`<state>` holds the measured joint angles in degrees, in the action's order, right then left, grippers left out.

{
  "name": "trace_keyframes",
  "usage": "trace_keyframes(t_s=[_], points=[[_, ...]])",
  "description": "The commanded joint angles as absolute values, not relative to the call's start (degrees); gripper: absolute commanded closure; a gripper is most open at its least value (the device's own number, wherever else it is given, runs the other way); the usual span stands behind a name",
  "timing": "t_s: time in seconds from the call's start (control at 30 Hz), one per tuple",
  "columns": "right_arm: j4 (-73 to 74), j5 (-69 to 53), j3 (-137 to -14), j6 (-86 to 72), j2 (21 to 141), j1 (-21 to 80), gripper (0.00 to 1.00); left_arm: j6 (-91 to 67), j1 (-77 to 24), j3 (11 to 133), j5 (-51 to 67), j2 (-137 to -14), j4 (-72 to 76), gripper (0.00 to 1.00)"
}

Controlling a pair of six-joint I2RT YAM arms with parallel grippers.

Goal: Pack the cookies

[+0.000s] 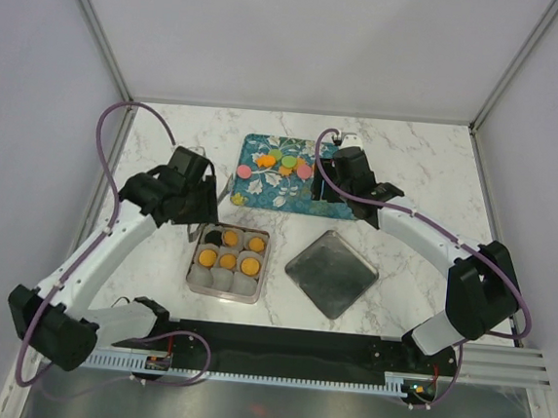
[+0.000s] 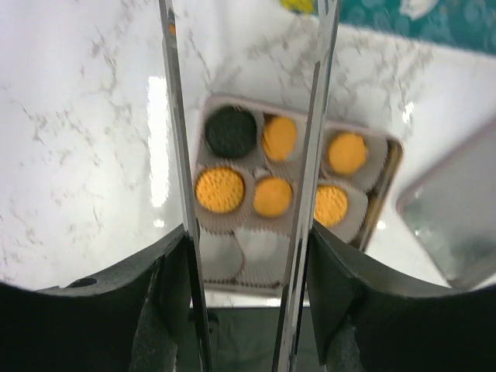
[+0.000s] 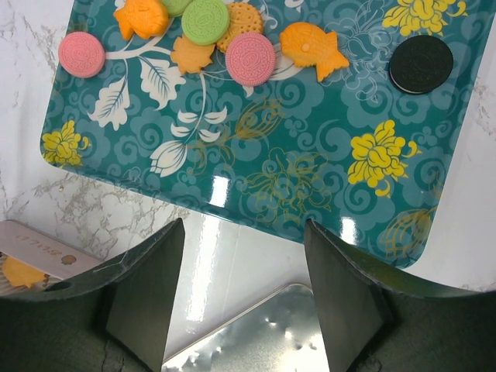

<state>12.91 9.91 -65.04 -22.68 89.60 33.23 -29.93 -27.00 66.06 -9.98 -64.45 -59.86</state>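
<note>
**Ana:** Where are the cookies (image 3: 250, 58)?

**Me:** Six already sit in paper cups (image 2: 260, 248) in the tin (image 2: 394, 147), one black and five orange. The near row of cups looks empty. The rest lie on the teal tray (image 3: 294, 155), pink, green and orange ones bunched and overlapping, with a black cookie (image 3: 420, 63) lying apart.

**Ana:** How will they handle?

**Me:** Light, stiff and brittle, I'd judge. They are thin and lie flat, so there is little edge to catch. I'd pinch gently across the rim, starting with the lone one.

**Ana:** And your fingers?

**Me:** My left gripper (image 2: 244, 31) hovers over the tin, spread wide and holding nothing. My right gripper (image 3: 244, 256) hangs at the tray's edge, also wide apart and empty.
</note>
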Motion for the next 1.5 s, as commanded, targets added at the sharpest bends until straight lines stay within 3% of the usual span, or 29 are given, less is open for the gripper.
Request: trace_keyframes(t_s=[0.0,0.37,1.1,1.47], points=[[11.4,9.8,-64.2,-22.1,86.7,33.0,0.28,-20.5,-18.7,70.0,-6.7,-71.8,-46.2,0.38],[11.3,10.0,-63.5,-21.8,86.6,33.0,0.28,-19.5,-6.5,78.6,-3.2,-90.7,-36.9,0.41],[10.5,9.3,-63.0,-22.4,87.6,32.9,0.28,-21.0,-0.4,78.7,-5.9,-105.3,-27.6,0.39],[10.5,9.4,-62.8,-23.2,87.7,32.9,0.28,-21.7,-0.2,80.1,-5.8,-111.7,-27.5,0.30]])
